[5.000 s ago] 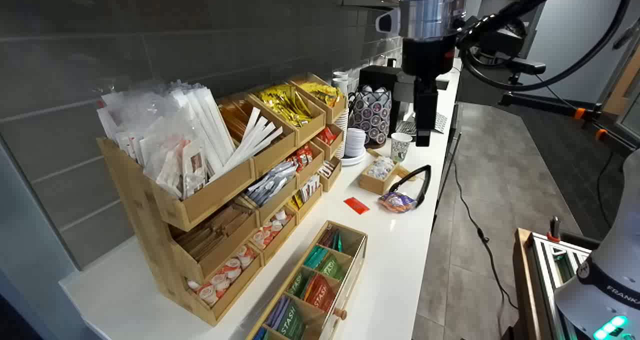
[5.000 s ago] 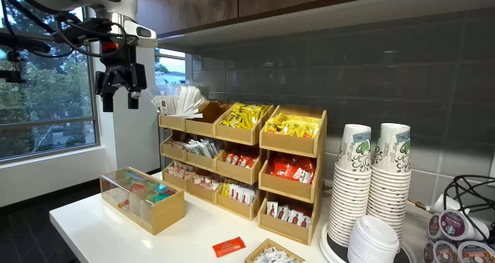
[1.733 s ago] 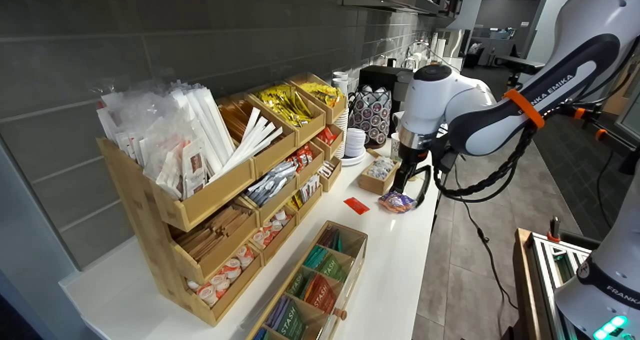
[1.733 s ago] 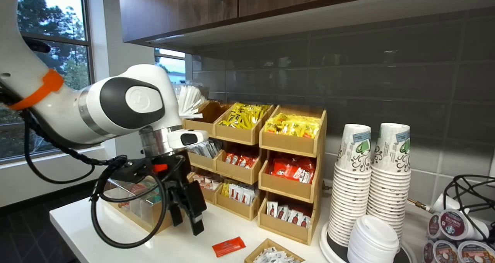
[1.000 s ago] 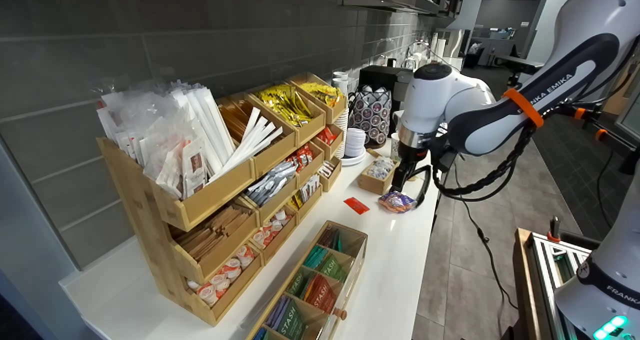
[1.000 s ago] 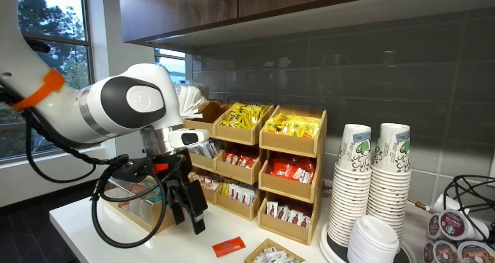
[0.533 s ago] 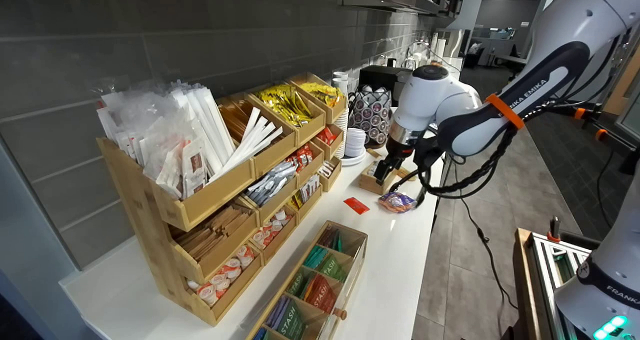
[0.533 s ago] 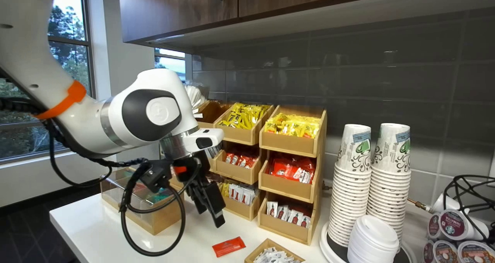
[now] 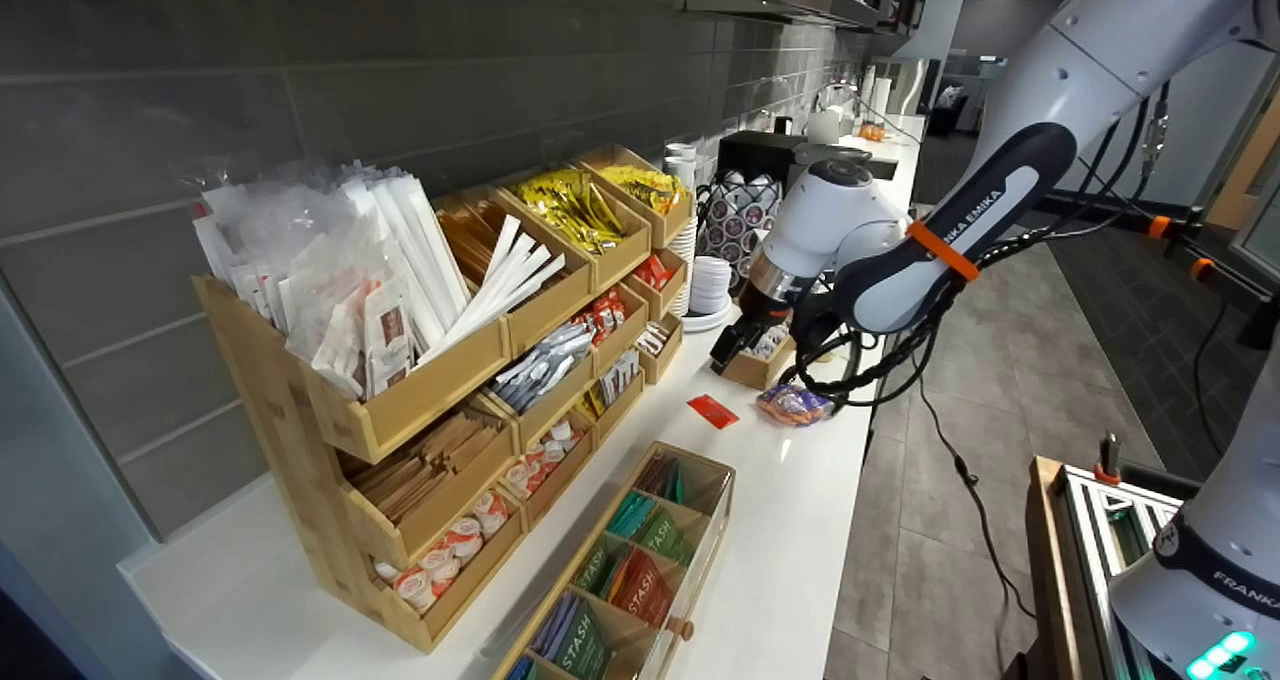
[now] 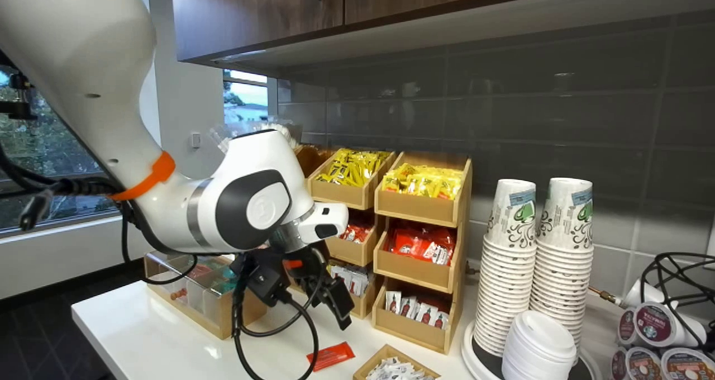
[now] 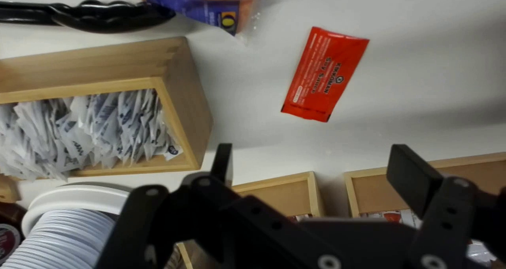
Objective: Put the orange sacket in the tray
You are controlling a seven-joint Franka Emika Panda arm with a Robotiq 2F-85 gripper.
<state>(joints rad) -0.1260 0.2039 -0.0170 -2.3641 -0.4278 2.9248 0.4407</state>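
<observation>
The orange-red soy sauce sachet (image 9: 713,411) lies flat on the white counter in both exterior views (image 10: 337,355). It shows in the wrist view (image 11: 325,75), beyond my fingertips. My gripper (image 11: 311,147) is open, with nothing between its fingers. In both exterior views the gripper (image 9: 728,351) is tilted above the counter, near the sachet and apart from it. The tiered wooden trays (image 10: 410,328) stand behind the sachet. Two lower tray fronts show between and behind my fingers in the wrist view (image 11: 276,194). I cannot tell which tray is meant.
A wooden box (image 11: 187,99) of white packets sits beside the sachet. A purple-orange bag (image 9: 793,405) and a black handle (image 11: 99,17) lie nearby. White lids (image 10: 539,346) and cup stacks (image 10: 505,279) stand beside the trays. A tea box (image 9: 700,560) stands on the counter.
The arm has come down from high above the counter over five seconds. In the last second the gripper has moved toward the tiered trays and tilted. The sachet has not moved.
</observation>
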